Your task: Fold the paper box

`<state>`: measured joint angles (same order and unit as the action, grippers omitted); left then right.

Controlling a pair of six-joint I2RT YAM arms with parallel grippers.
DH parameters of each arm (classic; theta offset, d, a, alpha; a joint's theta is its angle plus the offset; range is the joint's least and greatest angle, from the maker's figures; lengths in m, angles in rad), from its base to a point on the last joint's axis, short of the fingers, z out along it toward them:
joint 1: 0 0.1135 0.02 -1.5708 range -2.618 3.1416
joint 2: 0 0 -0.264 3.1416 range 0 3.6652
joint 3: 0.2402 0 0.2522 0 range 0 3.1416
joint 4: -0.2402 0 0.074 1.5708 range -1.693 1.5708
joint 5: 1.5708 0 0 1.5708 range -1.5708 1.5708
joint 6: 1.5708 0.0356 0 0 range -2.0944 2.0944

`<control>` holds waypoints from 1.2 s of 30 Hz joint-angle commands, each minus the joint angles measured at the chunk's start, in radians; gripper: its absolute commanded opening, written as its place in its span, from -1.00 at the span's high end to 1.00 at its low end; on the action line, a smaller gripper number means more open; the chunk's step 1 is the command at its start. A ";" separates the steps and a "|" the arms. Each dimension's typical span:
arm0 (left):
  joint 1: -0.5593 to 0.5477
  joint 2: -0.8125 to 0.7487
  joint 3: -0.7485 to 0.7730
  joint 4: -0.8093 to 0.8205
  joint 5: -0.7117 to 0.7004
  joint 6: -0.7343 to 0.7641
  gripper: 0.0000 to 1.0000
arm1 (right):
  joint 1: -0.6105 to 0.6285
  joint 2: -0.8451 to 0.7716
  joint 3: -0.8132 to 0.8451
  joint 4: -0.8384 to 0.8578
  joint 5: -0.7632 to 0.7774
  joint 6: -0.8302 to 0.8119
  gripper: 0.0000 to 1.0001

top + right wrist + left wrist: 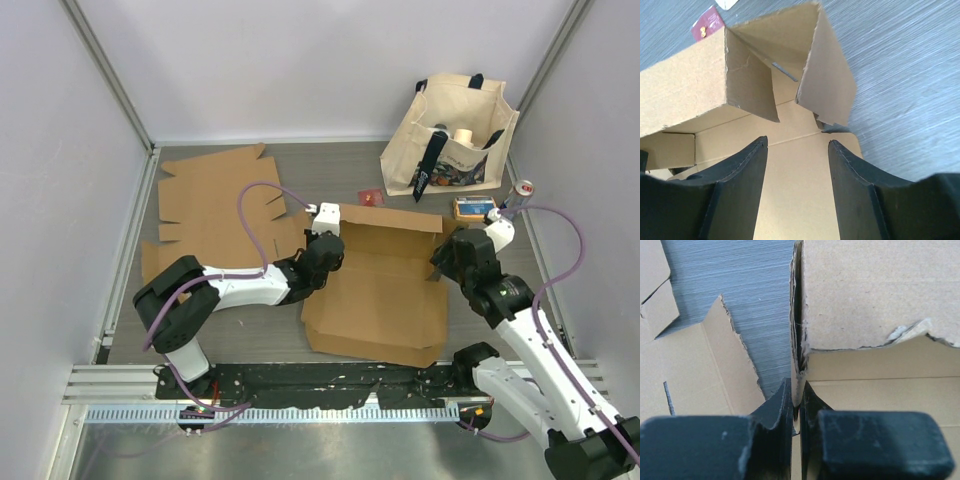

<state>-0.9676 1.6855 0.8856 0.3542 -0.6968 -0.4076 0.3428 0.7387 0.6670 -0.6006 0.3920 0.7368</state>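
Your half-folded cardboard box [380, 295] sits on the table [250, 335]: light, stiff across its panels, hinging easily at the creases, edges prone to tearing. Your left gripper [796, 400] pinches its left wall [796, 330]. Your right gripper [797, 150] gapes empty by the raised right flap [827, 85]; grip that mid-edge.

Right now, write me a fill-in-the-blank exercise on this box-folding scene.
1. The left pincer is clamped on the box's ____ wall.
2. The right pincer is ____, with nothing between its fingers.
3. The tote bag sits in the far ____ corner.
Missing words: left; open; right.
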 commanded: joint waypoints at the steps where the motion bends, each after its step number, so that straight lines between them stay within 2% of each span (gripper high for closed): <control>1: -0.002 -0.024 -0.011 0.025 -0.009 0.006 1.00 | -0.007 -0.012 0.133 -0.189 0.137 -0.002 -0.21; 3: -0.002 -0.021 -0.014 0.032 -0.006 0.007 1.00 | -0.007 0.013 0.149 -0.189 0.195 -0.025 -0.34; 8: -0.002 -0.021 -0.019 0.040 -0.003 0.007 1.00 | -0.007 0.106 0.161 -0.156 0.222 -0.083 -0.34; 13: -0.002 -0.024 -0.024 0.051 0.013 0.003 1.00 | -0.007 0.165 0.109 -0.009 0.217 -0.145 -0.25; 17: -0.002 -0.023 -0.022 0.052 0.019 0.000 1.00 | -0.007 0.231 0.112 0.013 0.258 -0.152 -0.17; 23: -0.002 -0.020 -0.027 0.062 0.020 -0.002 1.00 | -0.005 0.278 0.117 0.018 0.281 -0.154 0.17; 24: -0.002 -0.018 -0.027 0.062 0.020 -0.002 1.00 | -0.007 0.274 0.118 0.021 0.283 -0.155 0.31; 32: -0.002 -0.020 -0.025 0.069 0.019 0.009 1.00 | -0.007 0.252 0.149 0.016 0.223 -0.165 0.98; 36: -0.002 -0.021 -0.023 0.068 0.019 0.013 1.00 | -0.007 0.254 0.184 -0.019 0.153 -0.126 0.99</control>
<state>-0.9672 1.6855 0.8684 0.3923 -0.6872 -0.3950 0.3347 1.0077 0.7822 -0.6182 0.6048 0.5732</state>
